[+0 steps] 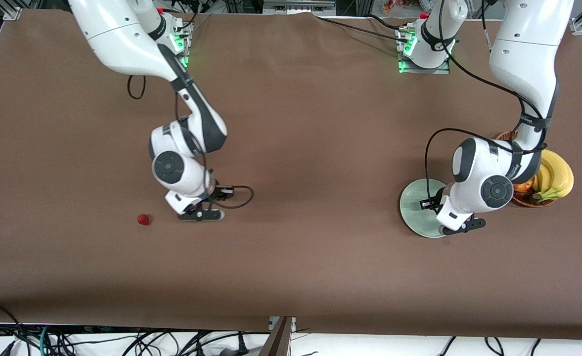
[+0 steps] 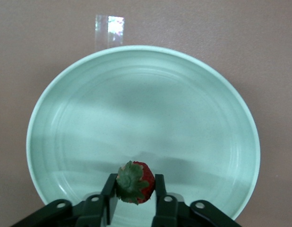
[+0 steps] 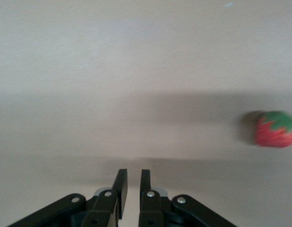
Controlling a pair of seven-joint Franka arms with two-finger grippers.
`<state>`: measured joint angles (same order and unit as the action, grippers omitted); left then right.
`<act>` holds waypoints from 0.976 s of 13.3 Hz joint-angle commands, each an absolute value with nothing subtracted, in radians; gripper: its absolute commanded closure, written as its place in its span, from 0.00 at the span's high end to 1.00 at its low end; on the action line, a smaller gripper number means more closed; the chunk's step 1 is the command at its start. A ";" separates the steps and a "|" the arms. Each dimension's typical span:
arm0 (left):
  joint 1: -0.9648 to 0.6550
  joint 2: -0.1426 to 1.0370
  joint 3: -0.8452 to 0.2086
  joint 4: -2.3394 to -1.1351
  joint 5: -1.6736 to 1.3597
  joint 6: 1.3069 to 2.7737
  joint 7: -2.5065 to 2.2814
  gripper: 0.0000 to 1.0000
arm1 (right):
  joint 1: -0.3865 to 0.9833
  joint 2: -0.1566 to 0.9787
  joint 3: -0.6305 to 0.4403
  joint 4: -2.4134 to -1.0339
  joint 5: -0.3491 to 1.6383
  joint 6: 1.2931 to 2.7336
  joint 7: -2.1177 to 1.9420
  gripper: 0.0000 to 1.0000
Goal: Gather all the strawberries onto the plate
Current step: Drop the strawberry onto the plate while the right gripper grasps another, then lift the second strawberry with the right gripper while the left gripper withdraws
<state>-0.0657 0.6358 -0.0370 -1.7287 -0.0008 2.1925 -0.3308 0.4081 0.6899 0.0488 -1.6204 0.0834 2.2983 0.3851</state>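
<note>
Strawberries show in two places. One strawberry (image 2: 134,182) sits between the fingers (image 2: 109,194) of the left gripper (image 2: 134,198), green cap turned toward the wrist camera, and the fingers press against its sides, so the left gripper grips it. That gripper (image 1: 461,226) hangs over the plate (image 1: 414,210), roughly at the middle of the dish; the plate (image 2: 51,142) is pale green, with nothing else in the part of it that shows. Just beside the plate, toward the left arm's end of the table, a woven basket (image 1: 528,200) holds bananas (image 1: 558,178).

A second strawberry (image 1: 144,219) lies on the brown table (image 1: 295,148) toward the right arm's end, near the right gripper (image 1: 202,215) but apart from it. The right gripper (image 3: 132,182) is low over bare table with its fingers (image 3: 119,184) drawn nearly together and nothing between them; the loose strawberry (image 3: 275,129) lies off to one side of it.
</note>
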 commanded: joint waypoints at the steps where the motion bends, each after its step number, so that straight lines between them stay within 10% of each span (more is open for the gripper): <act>1: -0.043 0.627 -0.038 -1.678 0.025 2.169 -0.290 1.00 | 0.367 0.696 0.025 -1.609 0.066 2.304 0.315 0.90; 10: -0.043 0.532 -0.049 -1.537 -0.035 1.941 -0.291 1.00 | 0.258 0.719 0.009 -1.624 0.048 2.283 0.071 0.99; 13: -0.041 0.511 -0.052 -1.529 -0.041 1.913 -0.291 1.00 | 0.258 0.727 0.009 -1.628 0.048 2.284 0.071 0.82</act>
<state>-0.0482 0.5251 -0.0455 -1.5476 -0.0186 1.9558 -0.3074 0.2582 0.7295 0.0074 -1.6248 0.0601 2.2881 0.0746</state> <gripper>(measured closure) 0.000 0.062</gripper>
